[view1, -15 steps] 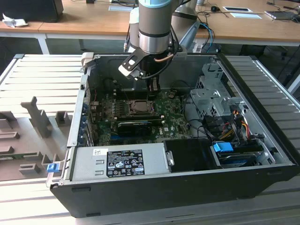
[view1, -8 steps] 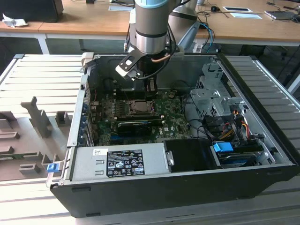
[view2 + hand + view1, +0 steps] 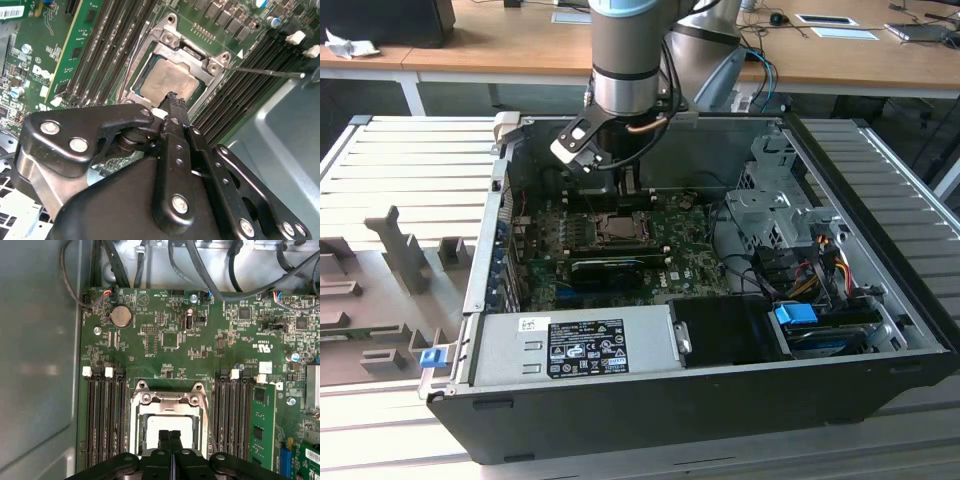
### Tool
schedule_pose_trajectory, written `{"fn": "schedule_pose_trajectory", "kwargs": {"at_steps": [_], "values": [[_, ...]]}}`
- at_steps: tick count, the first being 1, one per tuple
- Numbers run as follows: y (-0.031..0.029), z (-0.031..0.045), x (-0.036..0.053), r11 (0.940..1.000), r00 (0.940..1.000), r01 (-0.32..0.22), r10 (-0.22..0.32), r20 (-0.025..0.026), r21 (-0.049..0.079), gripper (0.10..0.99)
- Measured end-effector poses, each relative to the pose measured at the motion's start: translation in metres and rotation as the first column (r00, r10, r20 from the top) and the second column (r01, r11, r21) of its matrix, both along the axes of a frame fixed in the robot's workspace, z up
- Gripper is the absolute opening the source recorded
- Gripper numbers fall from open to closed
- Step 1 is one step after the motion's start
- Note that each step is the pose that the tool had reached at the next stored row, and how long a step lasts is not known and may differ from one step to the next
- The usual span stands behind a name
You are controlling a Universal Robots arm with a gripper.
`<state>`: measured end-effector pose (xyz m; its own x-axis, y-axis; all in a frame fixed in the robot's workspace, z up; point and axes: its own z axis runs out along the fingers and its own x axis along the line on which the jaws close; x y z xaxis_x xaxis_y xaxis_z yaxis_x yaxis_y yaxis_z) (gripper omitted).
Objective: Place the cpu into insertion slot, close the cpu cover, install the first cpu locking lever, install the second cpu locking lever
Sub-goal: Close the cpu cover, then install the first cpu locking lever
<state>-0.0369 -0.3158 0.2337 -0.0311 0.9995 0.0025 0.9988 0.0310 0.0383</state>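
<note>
Inside the open computer case (image 3: 880, 250), the cpu (image 3: 167, 82) lies in the insertion slot (image 3: 617, 228) on the green board. Its dull silver top shows through the window of the cpu cover (image 3: 172, 44), which lies flat over it. One thin wire locking lever (image 3: 265, 71) sticks out sideways from the socket corner. A second wire lever (image 3: 131, 62) runs along the socket's other side. My gripper (image 3: 170, 434) hangs just above the cpu (image 3: 150, 426) with its black fingers pressed together and nothing between them.
Black memory slots (image 3: 105, 420) flank the socket on both sides. A long black card (image 3: 610, 268) lies in front of it, and a grey power supply (image 3: 570, 345) fills the near side. A metal drive cage (image 3: 770, 200) and cables stand at the exterior view's right.
</note>
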Motion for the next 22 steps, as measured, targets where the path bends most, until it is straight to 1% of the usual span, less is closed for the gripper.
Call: {"fn": "schedule_pose_trajectory", "kwargs": {"at_steps": [3, 6, 8, 13, 20, 21, 22], "values": [[0.0, 0.0, -0.0047, 1.0, 1.0, 0.0, 0.0, 0.0, 0.0, 0.106], [-0.0001, 0.0005, -0.0052, 1.0, 1.0, 0.0, 0.0, -0.0001, 0.0, 0.106], [0.0, 0.0034, -0.0052, 1.0, 1.0, 0.0, 0.0, -0.0001, 0.0, 0.106], [0.0, 0.0053, -0.0052, 1.0, 1.0, 0.0, 0.0, 0.0, 0.0, 0.106], [0.0, 0.0116, -0.0052, 1.0, 1.0, 0.0, 0.0, 0.0, 0.0, 0.106], [0.0, 0.013, -0.0052, 1.0, 1.0, 0.0, 0.0, 0.0, 0.0, 0.106], [0.0, 0.016, -0.0052, 1.0, 1.0, 0.0, 0.0, 0.0, 0.0, 0.106]]}}
